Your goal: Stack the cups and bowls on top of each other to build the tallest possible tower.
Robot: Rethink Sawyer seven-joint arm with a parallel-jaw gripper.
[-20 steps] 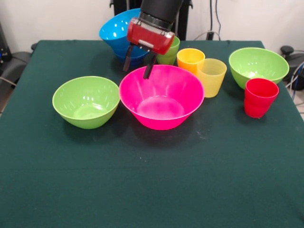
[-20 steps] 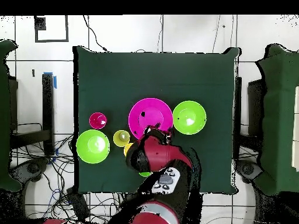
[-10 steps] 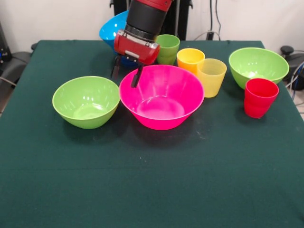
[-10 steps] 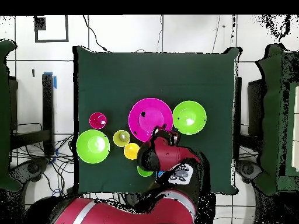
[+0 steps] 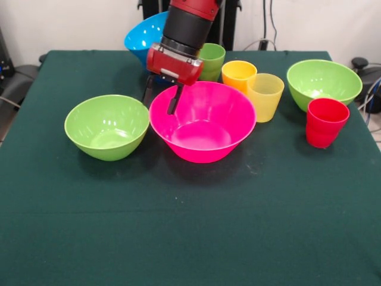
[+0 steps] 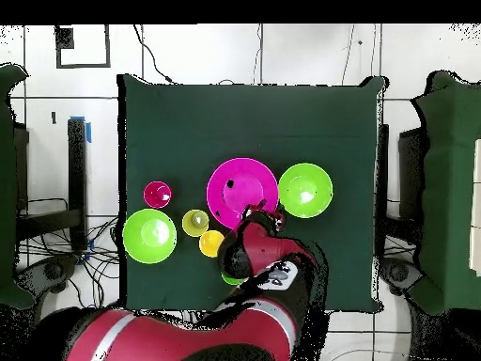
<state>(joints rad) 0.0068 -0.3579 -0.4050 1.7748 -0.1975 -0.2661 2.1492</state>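
Observation:
The large pink bowl [image 5: 205, 119] stands mid-table, and shows in the overhead view [image 6: 237, 183]. My gripper [image 5: 161, 98] is open and straddles its rim on the robot's side, one finger inside and one outside. It also shows from above [image 6: 264, 215]. The bright blue bowl [image 5: 141, 34] tops the tower behind my arm; the bowls under it are hidden. The green cup [image 5: 212, 59], orange cup [image 5: 238, 72], yellow cup [image 5: 265, 95] and red cup [image 5: 325, 122] stand upright to the right.
One lime green bowl [image 5: 107, 126] sits just left of the pink bowl, close to my outer finger. The other lime green bowl [image 5: 323, 80] is at the right edge behind the red cup. The dark green table cloth [image 5: 190, 226] stretches in front.
My gripper moved slightly left along the pink bowl's back rim and came down slightly, so its fingers now straddle the rim. The bowls and cups have stayed in place.

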